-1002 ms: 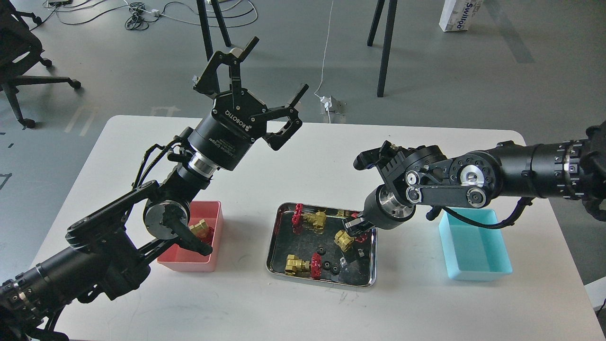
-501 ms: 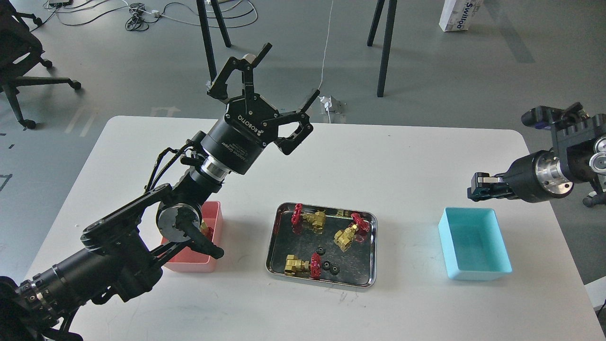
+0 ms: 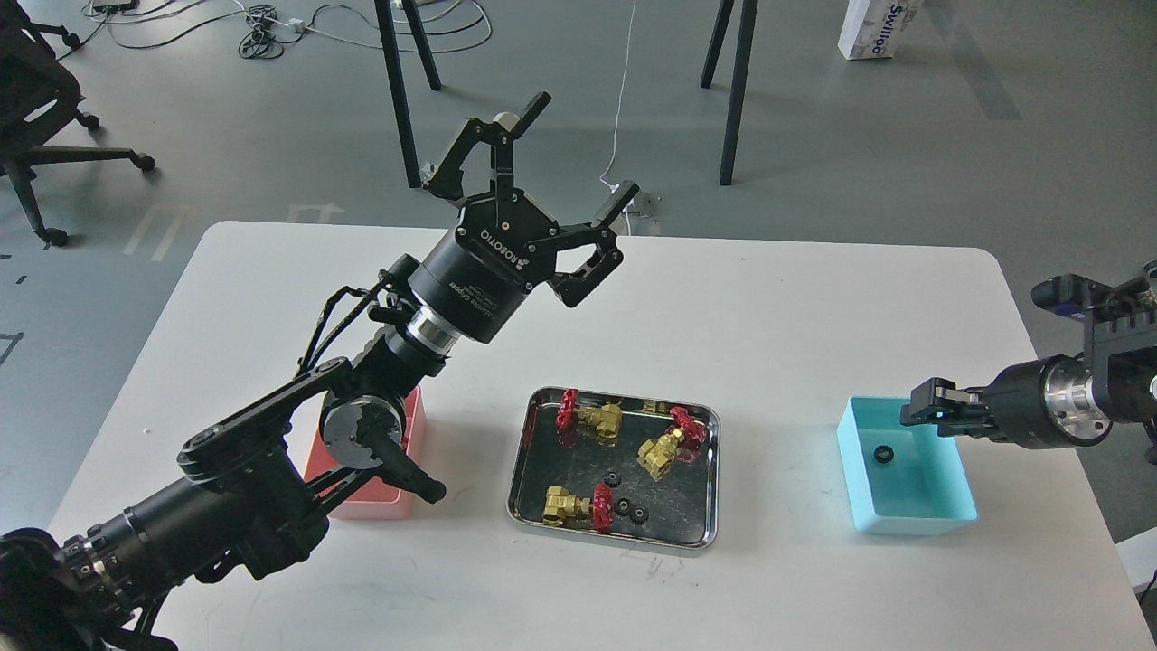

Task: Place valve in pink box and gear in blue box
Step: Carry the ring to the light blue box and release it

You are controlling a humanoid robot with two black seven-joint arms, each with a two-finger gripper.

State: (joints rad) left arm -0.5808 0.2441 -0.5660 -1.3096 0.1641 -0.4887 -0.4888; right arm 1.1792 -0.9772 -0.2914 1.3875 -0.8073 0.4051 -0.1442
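Three valves lie in the steel tray (image 3: 542, 425): one at the back (image 3: 592, 416), one on the right (image 3: 669, 443), one at the front (image 3: 574, 506). Three black gears (image 3: 625, 506) lie among them. One gear (image 3: 883, 454) lies in the blue box (image 3: 913, 520). My right gripper (image 3: 922, 409) hangs just above that box's far right rim, slightly open and empty. My left gripper (image 3: 583, 149) is wide open and empty, raised high behind the tray. The pink box (image 3: 362, 502) is mostly hidden behind my left arm, and its inside does not show.
The white table (image 3: 768, 307) ends close behind my left gripper and just right of the blue box. Black stand legs (image 3: 737, 90), cables and an office chair (image 3: 36, 108) stand on the floor beyond the table.
My right gripper swung up from the tray to the blue box and let a gear fall in. My left gripper moved right, covering more of the pink box.
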